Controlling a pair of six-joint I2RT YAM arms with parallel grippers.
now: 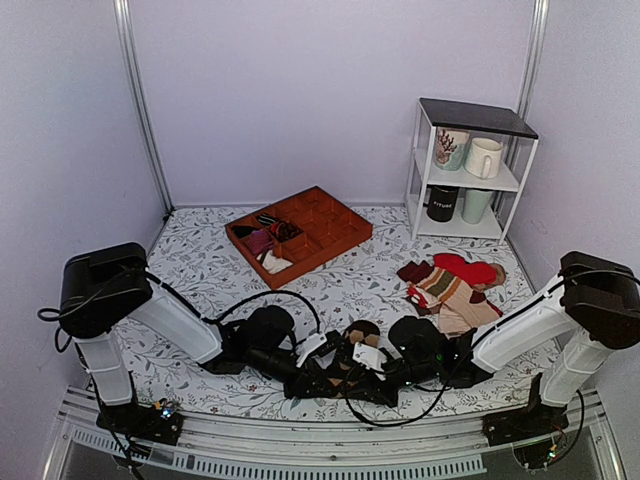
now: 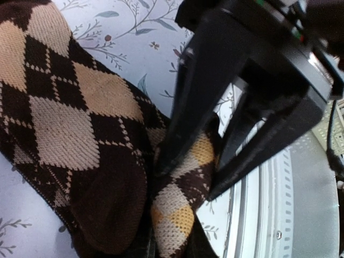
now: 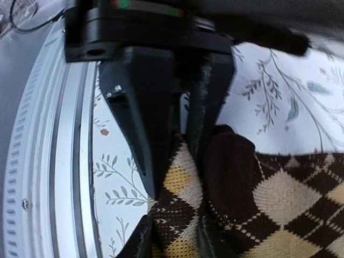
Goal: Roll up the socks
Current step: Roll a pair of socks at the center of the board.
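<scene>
- Left gripper [image 2: 188, 181]: jaws pinching a fold of the socks [image 2: 80, 118]; only the wrist view shows this, as the top view buries it under both arms
- Socks lie at the near centre of the table [image 1: 200, 250], between the grippers; their length runs from the near rail [image 3: 59, 161] toward the far side
- Right gripper [image 3: 172, 172]: jaws nipping the sock's edge
- Leaf-printed cloth, lilac walls; divided tray [image 1: 325, 260] far centre, shelf [image 1: 475, 105] far right

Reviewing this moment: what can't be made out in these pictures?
Wrist views: the socks run off the frame edges; full length unseen.
Top view: the left hand and right hand cover most of them.
Right wrist view: one fingertip sinks into sock folds; grip unclear.
Top view: tray contents too small.
</scene>
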